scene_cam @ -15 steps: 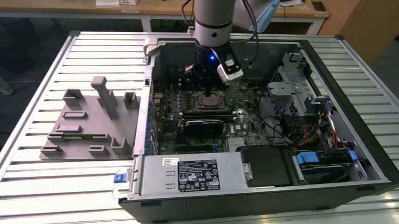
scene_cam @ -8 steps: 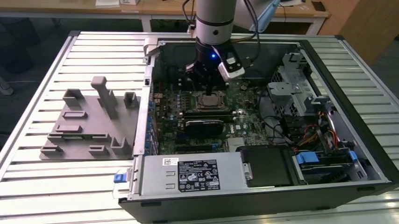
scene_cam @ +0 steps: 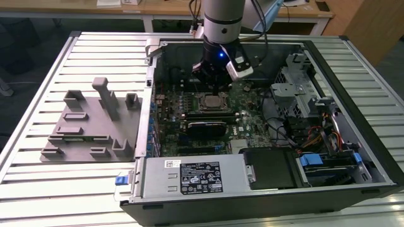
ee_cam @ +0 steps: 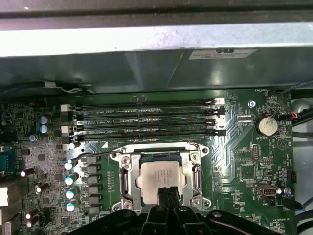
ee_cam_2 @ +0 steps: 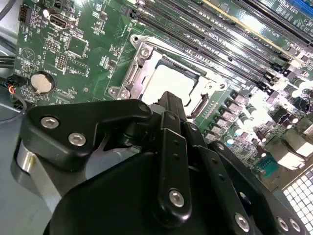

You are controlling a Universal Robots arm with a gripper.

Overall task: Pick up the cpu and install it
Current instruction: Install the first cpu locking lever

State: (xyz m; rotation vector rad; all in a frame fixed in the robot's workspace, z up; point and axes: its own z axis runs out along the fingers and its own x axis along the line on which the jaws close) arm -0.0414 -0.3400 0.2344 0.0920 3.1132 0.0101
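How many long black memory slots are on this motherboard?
8 long black memory slots, parallel, 4 on each side of the silver square cpu; none looks hidden.

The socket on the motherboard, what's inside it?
The cpu lies inside the socket, silver top showing. The gripper covers part of one edge; whatever lies beneath the cpu is hidden.

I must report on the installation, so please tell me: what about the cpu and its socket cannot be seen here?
1. First wrist view: the gripper covers one edge of the cpu, so contact there is hidden.
2. Second wrist view: the gripper's body hides one side of the socket.
3. Exterior view: the cpu is too small to judge whether it lies flat.
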